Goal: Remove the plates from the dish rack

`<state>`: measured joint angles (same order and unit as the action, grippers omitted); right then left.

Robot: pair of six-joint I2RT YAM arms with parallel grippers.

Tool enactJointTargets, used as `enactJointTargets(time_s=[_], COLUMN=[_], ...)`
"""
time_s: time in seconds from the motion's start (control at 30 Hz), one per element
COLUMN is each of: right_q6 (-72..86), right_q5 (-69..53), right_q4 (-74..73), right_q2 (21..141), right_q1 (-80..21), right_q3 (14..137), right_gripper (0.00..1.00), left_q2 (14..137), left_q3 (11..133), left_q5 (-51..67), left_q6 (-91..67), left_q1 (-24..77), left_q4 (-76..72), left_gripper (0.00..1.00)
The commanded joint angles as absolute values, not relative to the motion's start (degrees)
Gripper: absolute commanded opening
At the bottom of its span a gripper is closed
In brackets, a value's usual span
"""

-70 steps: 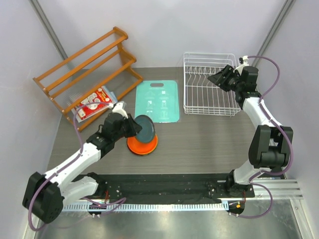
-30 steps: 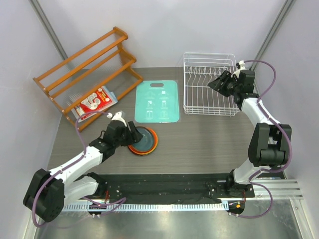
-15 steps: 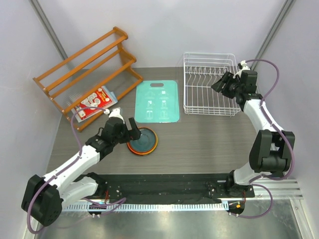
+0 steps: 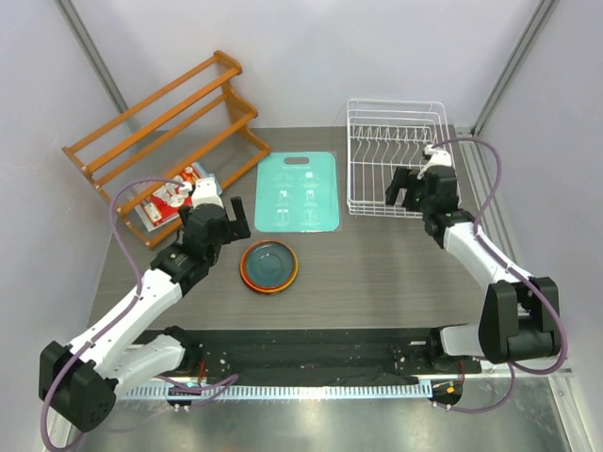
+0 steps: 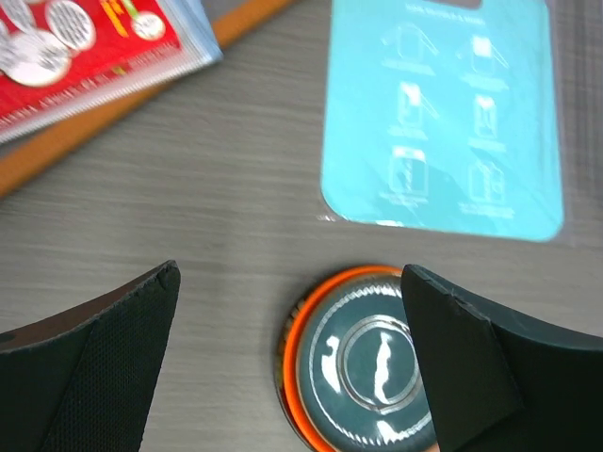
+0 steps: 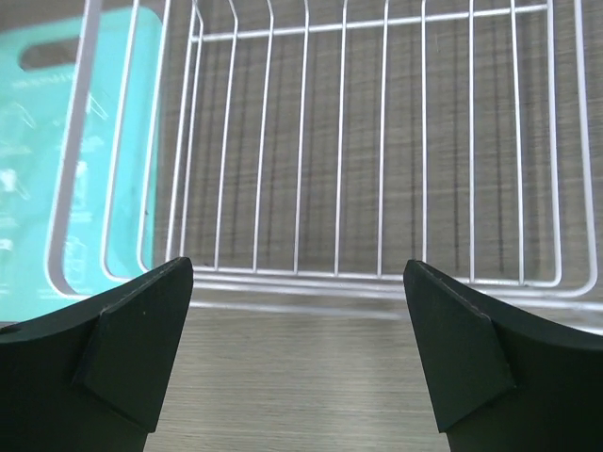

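Observation:
A dark teal plate lies on top of an orange plate on the table, left of centre. In the left wrist view the teal plate shows with the orange rim around it. My left gripper hangs open up and to the left of the stack, holding nothing. The white wire dish rack stands at the back right, and no plates show in it. My right gripper is open at the rack's near edge. Between its fingers I see only the rack's front wire and bare table.
A flat teal board lies between the plates and the dish rack. An orange-brown wooden slatted rack stands at the back left. A red printed packet leans against its foot. Grey walls close in on both sides.
My left gripper let go of the teal plate on the orange one, opened and drew back to the upper left. My right gripper swung from the rack's right side to its front and opened.

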<state>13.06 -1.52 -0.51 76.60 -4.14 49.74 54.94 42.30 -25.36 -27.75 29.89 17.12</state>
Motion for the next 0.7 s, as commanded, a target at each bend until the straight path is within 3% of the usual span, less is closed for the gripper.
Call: enactJointTargets(time_s=[0.0, 0.23, 0.67], right_q6=[7.8, 7.3, 4.7], right_q5=[12.4, 22.5, 25.7], right_q4=[11.3, 20.8, 19.2], right_q2=[71.6, 68.4, 67.2], right_q1=[-9.6, -14.8, -17.0], right_q3=[43.2, 32.4, 34.5], right_gripper=[1.0, 1.0, 1.0], left_q2=[57.7, 60.6, 55.6], left_q3=[43.9, 41.7, 37.1], left_q5=[-34.1, -36.1, -38.5], left_q6=[-21.4, -18.7, -15.4], left_q1=[30.1, 30.1, 30.0], left_q4=[9.8, 2.1, -2.3], left_gripper=[0.99, 0.99, 0.99])
